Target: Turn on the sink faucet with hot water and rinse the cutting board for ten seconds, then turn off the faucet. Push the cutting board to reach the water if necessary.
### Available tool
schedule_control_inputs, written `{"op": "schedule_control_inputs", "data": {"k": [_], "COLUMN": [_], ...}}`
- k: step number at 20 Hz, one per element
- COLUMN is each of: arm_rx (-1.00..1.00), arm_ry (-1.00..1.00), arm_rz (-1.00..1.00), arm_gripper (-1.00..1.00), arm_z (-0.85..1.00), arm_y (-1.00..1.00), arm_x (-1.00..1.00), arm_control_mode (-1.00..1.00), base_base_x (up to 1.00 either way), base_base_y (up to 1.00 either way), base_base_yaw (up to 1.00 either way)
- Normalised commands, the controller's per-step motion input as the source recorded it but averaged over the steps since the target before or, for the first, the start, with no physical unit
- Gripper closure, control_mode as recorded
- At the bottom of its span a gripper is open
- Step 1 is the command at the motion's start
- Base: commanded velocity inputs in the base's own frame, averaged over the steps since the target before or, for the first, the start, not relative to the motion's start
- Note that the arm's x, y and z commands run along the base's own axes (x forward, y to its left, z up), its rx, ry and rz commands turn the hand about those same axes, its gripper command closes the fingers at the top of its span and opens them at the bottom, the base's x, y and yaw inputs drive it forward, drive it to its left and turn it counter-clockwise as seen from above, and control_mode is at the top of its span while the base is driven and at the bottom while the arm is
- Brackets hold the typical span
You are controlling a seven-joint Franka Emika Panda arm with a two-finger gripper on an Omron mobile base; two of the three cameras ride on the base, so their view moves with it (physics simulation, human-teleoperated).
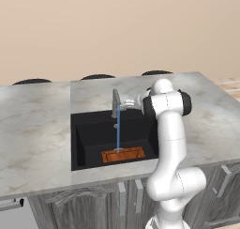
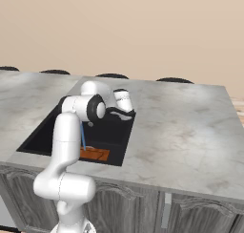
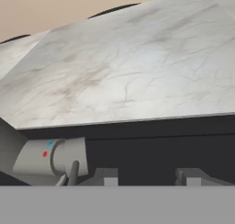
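1. In the hand view, the gripper (image 3: 149, 177) shows as two small light grey tips at the bottom edge, set apart with nothing between them. They are open, holding nothing.

2. Just left of those tips, at the lower left of the hand view, lies the faucet (image 3: 50, 157): its grey round body with one red and one blue dot, and a thin lever stub below. The lever is to the hand's left, close by; I cannot tell whether it touches a fingertip.

3. In the left base view the same faucet (image 1: 115, 103) stands at the back rim of the sink (image 1: 84, 141), centre frame, with the hand right beside it on the right side of the frame.

4. Water (image 1: 118, 129) falls as a thin blue line straight down from the spout.

5. It lands on the cutting board (image 1: 123, 155), which lies flat on the sink floor towards the front wall, long axis running left to right in the frame. The stream strikes its left part, so no push looks needed.

6. The rinse looks under way; my judgement is that the coming move is a short sideways nudge of the lever, not a reach into the sink.

7. Beyond, the marble counter (image 3: 137, 62) spreads to the far edge in the upper part of the frame.
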Motion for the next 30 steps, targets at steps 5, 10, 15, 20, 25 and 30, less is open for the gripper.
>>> {"op": "schedule_control_inputs", "data": {"k": [5,10,15,20,25,30], "arm_rx": [-0.02,-0.03,-0.04,-0.04,-0.04,-0.03], "arm_ry": [0.0,0.0,0.0,0.0,0.0,0.0], "arm_rz": [0.0,0.0,0.0,0.0,0.0,0.0], "arm_gripper": [-1.0,-1.0,-1.0,-1.0,-1.0,-1.0], "arm_z": [0.0,0.0,0.0,0.0,0.0,0.0], "arm_y": [0.56,0.61,0.68,0.7,0.69,0.68], "arm_x": [0.03,0.04,0.09,0.13,0.13,0.15], "arm_control_mode": [-1.0,-1.0,-1.0,-1.0,-1.0,-1.0], "base_base_x": [0.0,0.0,0.0,0.0,0.0,0.0], "base_base_y": [0.0,0.0,0.0,0.0,0.0,0.0], "base_base_yaw": [0.0,0.0,0.0,0.0,0.0,0.0]}}
